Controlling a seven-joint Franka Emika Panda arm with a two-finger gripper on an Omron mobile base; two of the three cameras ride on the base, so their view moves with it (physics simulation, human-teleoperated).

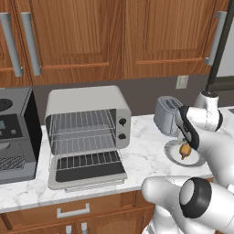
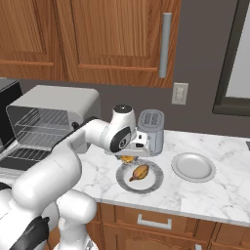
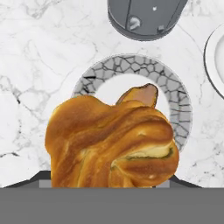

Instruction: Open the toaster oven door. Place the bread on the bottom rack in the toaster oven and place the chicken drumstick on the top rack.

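One oven (image 1: 87, 98): pale grey, at the back of the marble worktop (image 1: 144, 157), left of the toaster.
One door (image 1: 87, 182): swung fully down, lying flat in front of the open oven, glass facing up.
Two racks: top rack (image 1: 82, 122) and bottom rack (image 1: 84, 142), both silver wire grids inside the oven, both bare.
Two knobs (image 1: 122, 121): black, one above the other on the oven's right front.
One bread (image 2: 128, 159): golden-brown and twisted, held in the pincer above the patterned plate, directly under the hand. In the hand view it looms close and large (image 3: 109, 144), covering the near half of the plate.
One drumstick (image 2: 140, 172): orange-brown, lying on the patterned plate just in front of the bread; from the hand camera one end (image 3: 141, 95) peeks out behind the bread.
One pincer (image 2: 128, 156): pointed down over the bread with the bread right at its tips; it is clenched on the bread.
Two plates: a patterned plate (image 2: 155, 183) with a crackle rim under the food, and a plain plate (image 2: 194, 167) to its right, apart from it.
One toaster (image 2: 151, 129): silver, two slots, just behind the patterned plate.
One coffee machine (image 1: 16, 137): dark grey, left of the oven.
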